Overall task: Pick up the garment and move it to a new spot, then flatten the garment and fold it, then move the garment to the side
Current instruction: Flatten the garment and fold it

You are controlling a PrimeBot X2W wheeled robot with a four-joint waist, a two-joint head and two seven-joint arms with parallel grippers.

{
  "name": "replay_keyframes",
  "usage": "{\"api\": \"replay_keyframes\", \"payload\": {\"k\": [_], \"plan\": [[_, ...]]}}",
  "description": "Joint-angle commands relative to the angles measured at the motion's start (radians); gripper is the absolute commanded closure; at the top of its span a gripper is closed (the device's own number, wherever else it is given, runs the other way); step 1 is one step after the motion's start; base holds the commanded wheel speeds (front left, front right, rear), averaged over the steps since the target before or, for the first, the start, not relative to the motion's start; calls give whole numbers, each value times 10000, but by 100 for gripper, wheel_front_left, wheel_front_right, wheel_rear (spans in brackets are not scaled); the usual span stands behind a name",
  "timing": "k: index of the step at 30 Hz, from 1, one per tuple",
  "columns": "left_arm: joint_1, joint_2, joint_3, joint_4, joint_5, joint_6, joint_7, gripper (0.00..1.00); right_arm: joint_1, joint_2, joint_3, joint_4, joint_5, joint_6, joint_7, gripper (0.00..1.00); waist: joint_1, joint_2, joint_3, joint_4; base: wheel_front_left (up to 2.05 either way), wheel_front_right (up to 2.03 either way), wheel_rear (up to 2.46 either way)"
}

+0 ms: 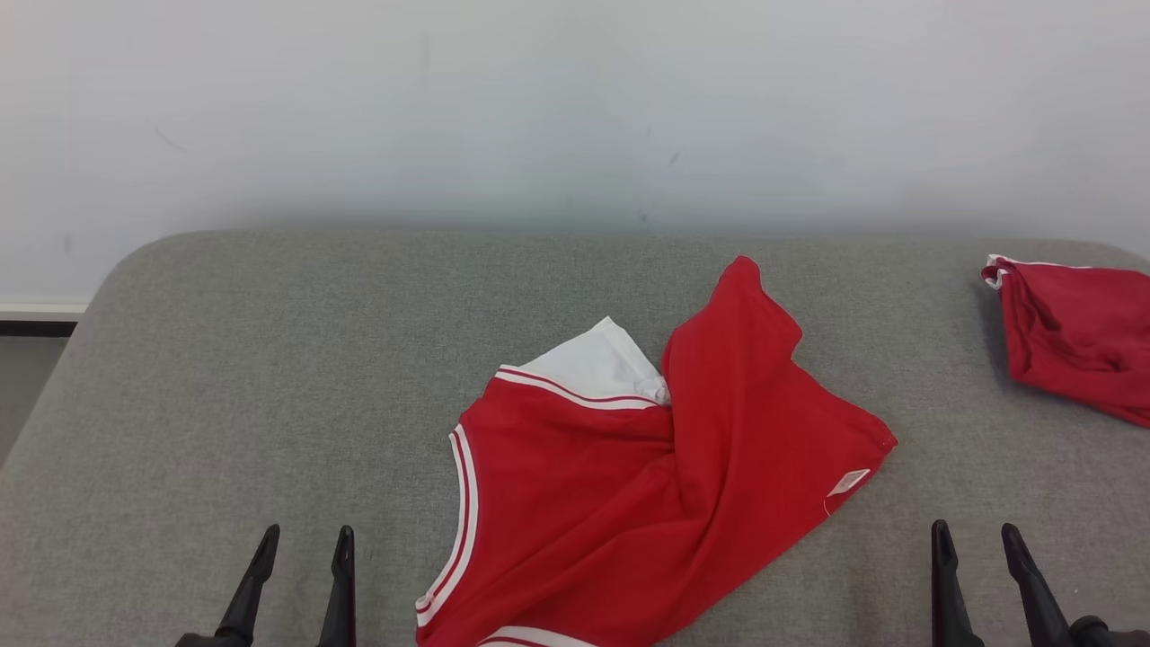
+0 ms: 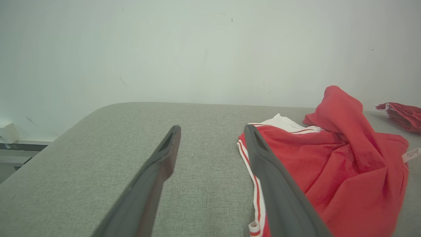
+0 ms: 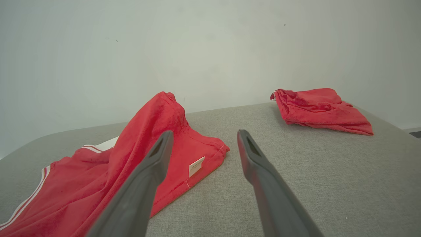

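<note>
A red garment (image 1: 647,485) with white striped trim and a white panel lies crumpled on the grey padded table (image 1: 252,377), centre front. One fold stands up in a peak (image 1: 741,296). The same garment (image 2: 332,164) fills the right of the left wrist view, and it (image 3: 98,177) spreads across the left of the right wrist view, with a small white label (image 3: 196,166) at its hem. My left gripper (image 1: 305,539) is open at the lower left, beside the garment's striped edge and apart from it. My right gripper (image 1: 975,539) is open at the lower right, clear of the cloth.
A second red garment (image 1: 1074,337) lies bunched at the table's far right edge, also seen as a heap (image 3: 320,108) in the right wrist view. A pale wall (image 1: 575,108) stands behind the table. The table's left corner is rounded, with floor beyond it.
</note>
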Motion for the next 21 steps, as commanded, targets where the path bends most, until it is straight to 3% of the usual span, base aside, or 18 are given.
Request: {"api": "replay_keyframes", "payload": {"k": [1,8,21], "plan": [[67,21,14,34,-86,20,-29,0,42,51,32,66,60,-27,-39,0,1,0,-9,30,0,0,0],[208,144,-72,206,-144,20,-29,0,-198,-46,28,286,92,-27,-50,0,1,0,-2,123,0,0,0],[614,174,-2033,1201,-457,21,-29,0,-1729,-864,-323,1952,-192,-27,60,0,1,0,613,489,0,0,0]]}}
